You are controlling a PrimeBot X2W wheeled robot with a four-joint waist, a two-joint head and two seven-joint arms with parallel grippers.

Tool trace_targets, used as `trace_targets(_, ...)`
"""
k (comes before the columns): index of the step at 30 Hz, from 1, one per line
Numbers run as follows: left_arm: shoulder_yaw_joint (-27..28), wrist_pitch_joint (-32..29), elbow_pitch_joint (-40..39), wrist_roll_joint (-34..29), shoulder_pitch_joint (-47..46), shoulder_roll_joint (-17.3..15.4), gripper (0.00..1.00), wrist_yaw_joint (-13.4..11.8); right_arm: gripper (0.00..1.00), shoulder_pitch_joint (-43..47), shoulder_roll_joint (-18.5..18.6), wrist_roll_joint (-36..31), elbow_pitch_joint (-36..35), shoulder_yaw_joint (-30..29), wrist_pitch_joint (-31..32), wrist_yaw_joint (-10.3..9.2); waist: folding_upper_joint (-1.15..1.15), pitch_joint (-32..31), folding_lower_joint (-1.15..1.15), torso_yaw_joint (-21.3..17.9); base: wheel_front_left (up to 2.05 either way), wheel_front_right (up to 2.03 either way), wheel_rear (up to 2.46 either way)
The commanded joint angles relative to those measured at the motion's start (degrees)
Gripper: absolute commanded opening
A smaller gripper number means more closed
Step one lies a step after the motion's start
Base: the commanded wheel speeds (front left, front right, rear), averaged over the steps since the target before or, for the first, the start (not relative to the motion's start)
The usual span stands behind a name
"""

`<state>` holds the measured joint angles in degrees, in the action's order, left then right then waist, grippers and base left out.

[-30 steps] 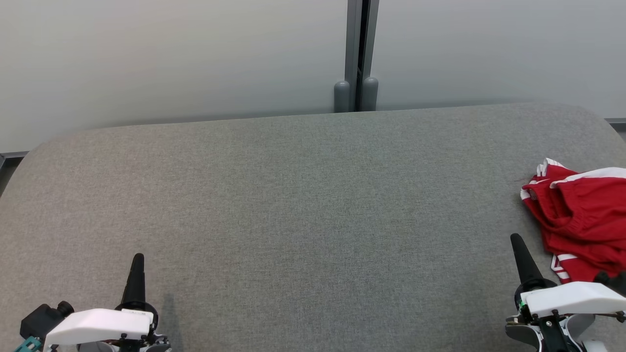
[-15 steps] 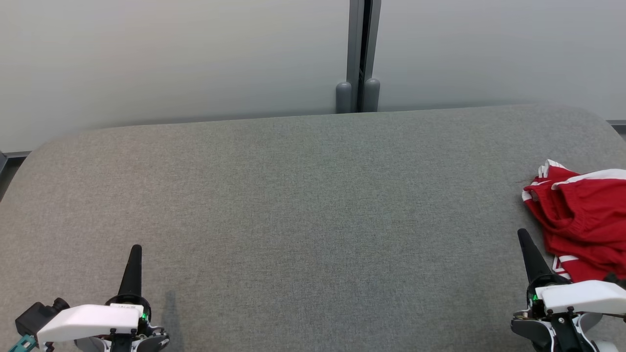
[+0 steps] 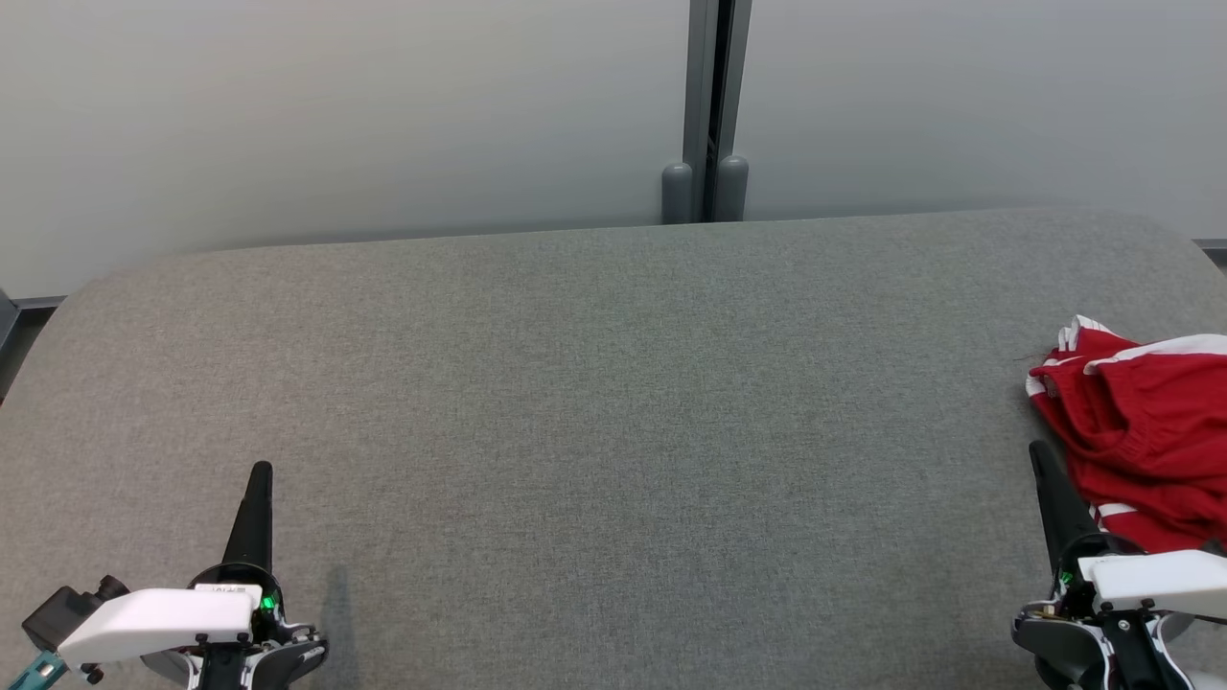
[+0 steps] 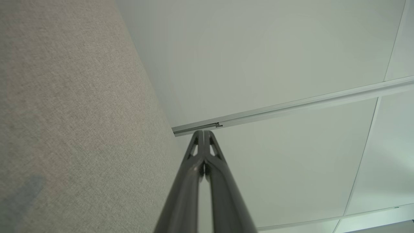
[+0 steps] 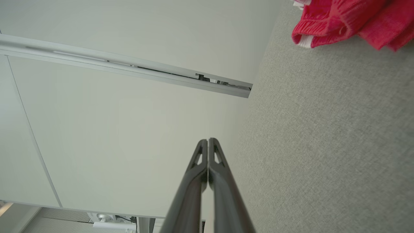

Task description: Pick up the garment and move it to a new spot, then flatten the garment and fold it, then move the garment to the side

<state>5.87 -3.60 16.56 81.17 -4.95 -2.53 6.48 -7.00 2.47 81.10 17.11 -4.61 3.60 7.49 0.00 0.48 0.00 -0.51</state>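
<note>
Watching my left gripper (image 3: 260, 471) and right gripper (image 3: 1038, 450) both clenched on nothing, I worry the red garment (image 3: 1141, 422), bunched at the right end of the table (image 3: 613, 383) just beside that right gripper, could snag on it and slide off.

A grey woven surface (image 3: 594, 402) with rounded far corners is stretching wide across the room. Behind it pale, matte wall panels (image 3: 335, 115) are rising, meeting at a grey post (image 3: 700, 96) whose foot is ending in two rounded caps (image 3: 677, 192) just behind the surface's far edge. A slim pale rail (image 5: 97, 61) is running across the panels. Soft, even light is falling everywhere, casting hardly a shadow.
</note>
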Motion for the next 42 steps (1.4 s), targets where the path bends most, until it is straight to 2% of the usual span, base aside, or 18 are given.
trace_targets(1, 0.3, -0.5, -0.6, 1.0, -1.3, -0.4, 0.0, 0.3, 0.0, 0.2, 0.5, 1.2, -0.8, -0.2, 0.6, 0.0, 0.0, 0.0, 0.0, 0.0, 0.0, 0.0, 0.0)
trace_targets(27, 0.8, -3.2, -2.8, 11.5, -1.8, -0.5, 0.0, 1.1, 0.0, 1.1, 0.7, 11.7, -3.4, -2.1, 3.2, 0.0, 0.0, -0.3, 0.0, 0.5, 0.0, 0.0, 0.0)
trace_targets(42, 0.8, -3.1, -2.7, 11.3, -1.7, -0.5, 0.0, 1.2, 0.0, 1.1, 0.7, 11.4, -3.3, -2.1, 3.1, 0.0, 0.0, -0.3, 0.0, 0.5, 0.0, 0.0, 0.0)
